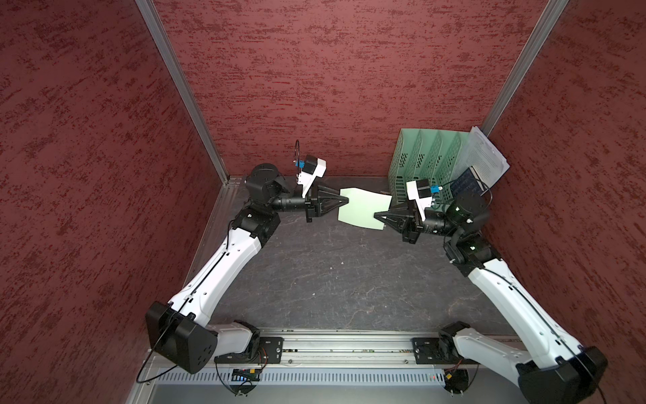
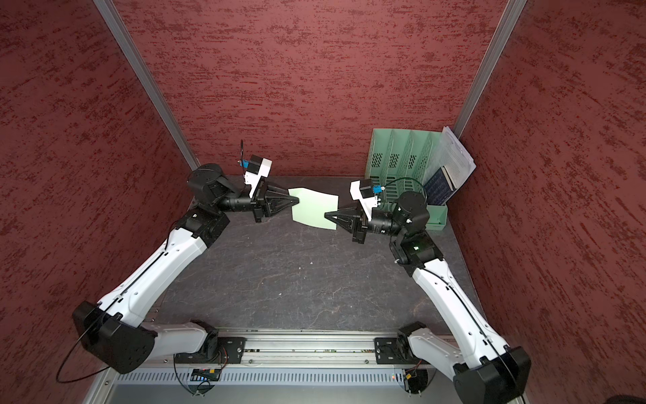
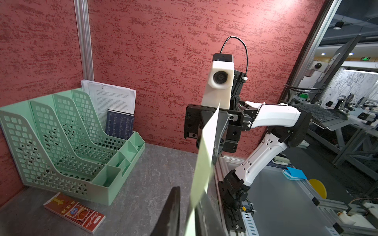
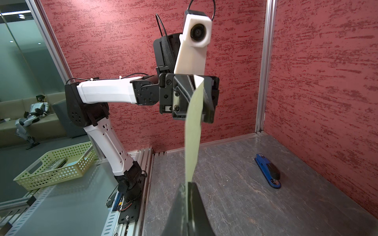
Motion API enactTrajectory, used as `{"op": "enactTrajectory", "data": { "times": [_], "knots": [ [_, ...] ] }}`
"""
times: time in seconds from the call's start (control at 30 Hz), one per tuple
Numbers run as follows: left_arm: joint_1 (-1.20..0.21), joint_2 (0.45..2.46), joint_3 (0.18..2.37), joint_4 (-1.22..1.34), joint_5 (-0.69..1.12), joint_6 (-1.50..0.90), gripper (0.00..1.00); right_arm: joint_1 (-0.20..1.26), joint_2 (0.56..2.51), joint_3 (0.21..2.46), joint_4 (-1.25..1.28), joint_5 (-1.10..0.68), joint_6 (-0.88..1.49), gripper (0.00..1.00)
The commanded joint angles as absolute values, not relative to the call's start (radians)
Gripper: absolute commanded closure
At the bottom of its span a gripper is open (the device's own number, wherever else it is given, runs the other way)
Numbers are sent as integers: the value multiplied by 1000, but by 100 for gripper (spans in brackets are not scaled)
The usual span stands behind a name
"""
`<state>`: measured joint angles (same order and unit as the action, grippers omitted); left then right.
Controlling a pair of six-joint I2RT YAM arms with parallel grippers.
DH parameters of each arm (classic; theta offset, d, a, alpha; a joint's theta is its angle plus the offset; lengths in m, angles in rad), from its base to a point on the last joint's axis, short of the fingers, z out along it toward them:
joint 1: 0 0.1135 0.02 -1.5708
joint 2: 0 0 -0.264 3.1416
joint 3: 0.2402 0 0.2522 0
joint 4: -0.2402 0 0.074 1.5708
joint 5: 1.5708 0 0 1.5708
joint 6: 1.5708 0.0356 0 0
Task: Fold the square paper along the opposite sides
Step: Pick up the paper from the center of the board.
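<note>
**A:** What does this step need to go well?

**B:** The left gripper [image 1: 345, 200] is closing its jaws on one side of the square paper [image 1: 363, 210]. The sheet stretches straight ahead of its tips, clear of the table [image 1: 332, 280], slightly bowed. The right gripper [image 1: 376, 214] pinches the opposite side. I'd bring both tips toward each other at an even pace, so the two held edges meet flush and the middle drops into a single loop. Pulling apart could tear or slip a sheet this thin, and uneven travel would skew the crease.

**A:** And the arms?

**B:** The left forearm climbs from the rail. Its wrist is level and turned so the camera sits on top, fingers aimed at the other gripper. The right arm mirrors it, with the green file rack [image 1: 419, 164] just behind its wrist.
</note>
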<state>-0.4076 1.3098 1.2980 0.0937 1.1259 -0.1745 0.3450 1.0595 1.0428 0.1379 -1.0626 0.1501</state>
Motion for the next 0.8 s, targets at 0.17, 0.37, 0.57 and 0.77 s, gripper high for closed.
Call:
{"op": "enactTrajectory", "data": {
  "times": [0.17,0.37,0.57,0.77],
  "knots": [
    [-413,1287,1307,142,1132,-190,100,344,1059,1057,149,-1059,151,100],
    [-410,1270,1312,134,1135,-206,100,344,1057,1067,109,-1028,122,20],
    [-393,1221,1359,34,1172,-203,100,308,999,1134,-119,-954,-66,2],
    [-388,1142,1385,-36,1195,-202,100,196,986,1204,-165,-1030,-81,1]
  ]
}}
